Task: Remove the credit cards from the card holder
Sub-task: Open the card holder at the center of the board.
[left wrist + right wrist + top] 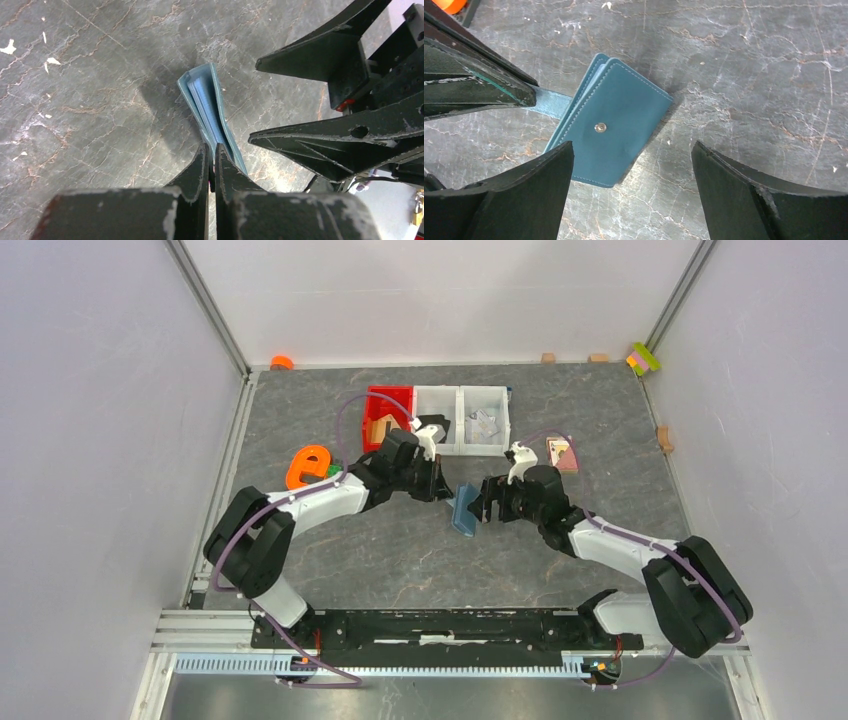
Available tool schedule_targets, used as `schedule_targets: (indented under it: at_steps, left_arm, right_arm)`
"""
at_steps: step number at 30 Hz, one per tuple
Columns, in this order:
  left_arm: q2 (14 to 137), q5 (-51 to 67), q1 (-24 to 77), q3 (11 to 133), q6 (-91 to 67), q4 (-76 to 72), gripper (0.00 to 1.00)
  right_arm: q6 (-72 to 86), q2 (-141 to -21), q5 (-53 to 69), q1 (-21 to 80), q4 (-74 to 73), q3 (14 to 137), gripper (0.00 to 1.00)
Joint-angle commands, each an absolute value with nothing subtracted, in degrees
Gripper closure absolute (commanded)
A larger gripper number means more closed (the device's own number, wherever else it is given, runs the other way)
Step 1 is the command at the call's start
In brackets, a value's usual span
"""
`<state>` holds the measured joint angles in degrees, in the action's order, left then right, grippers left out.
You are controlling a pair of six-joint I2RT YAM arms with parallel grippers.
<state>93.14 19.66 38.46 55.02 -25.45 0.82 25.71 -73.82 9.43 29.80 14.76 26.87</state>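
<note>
The card holder [465,510] is a steel-blue folding wallet with a metal snap, held between the two arms at mid-table. My left gripper [211,148] is shut on a thin edge of the card holder [207,105], which stands edge-on and slightly spread, casting a shadow on the table. From the right wrist, the card holder [619,120] shows its stitched outer face, its flap pinched by the left fingers [479,85]. My right gripper [631,145] stands wide open just short of it, holding nothing. The right fingers [325,55] show beside the wallet. The credit cards are hidden.
A red bin [388,405] and two white bins [437,405] sit in a row at the back. An orange curved toy [308,465] lies behind the left arm. A pink and wood piece [562,453] lies at the right. Small blocks [643,358] line the back wall.
</note>
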Motion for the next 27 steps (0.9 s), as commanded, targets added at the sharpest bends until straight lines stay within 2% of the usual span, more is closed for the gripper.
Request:
schedule_targets:
  at_steps: [1, 4, 10, 18, 20, 23, 27]
  left_arm:
    - [90.92, 23.02, 38.76, 54.20, -27.83, -3.63, 0.98]
    - [90.72, 24.33, 38.76, 53.55, -28.63, -5.34, 0.98]
    - [90.44, 22.26, 38.76, 53.44, -28.23, -4.48, 0.98]
    - [88.71, 18.27, 38.76, 52.55, -26.64, -3.56, 0.97]
    - [88.25, 17.72, 38.76, 51.85, -26.49, -4.36, 0.95]
    - [87.69, 17.40, 38.76, 50.89, -26.20, -5.62, 0.90]
    - [87.53, 17.41, 38.76, 50.39, -26.09, -6.30, 0.91]
  right_arm:
    - [24.37, -72.78, 12.57, 30.69, 19.28, 26.82, 0.09]
    - [24.40, -72.80, 12.09, 31.83, 18.97, 27.34, 0.03]
    - [24.98, -72.61, 8.51, 31.90, 16.60, 27.79, 0.02]
    - [25.64, -60.49, -9.50, 31.99, 13.91, 26.80, 0.04]
    - [27.51, -59.88, -13.94, 32.51, 13.02, 28.05, 0.06]
    - [27.28, -60.68, -23.47, 34.68, 11.95, 28.96, 0.04]
    - [27.71, -61.02, -8.68, 35.85, 21.28, 24.72, 0.06]
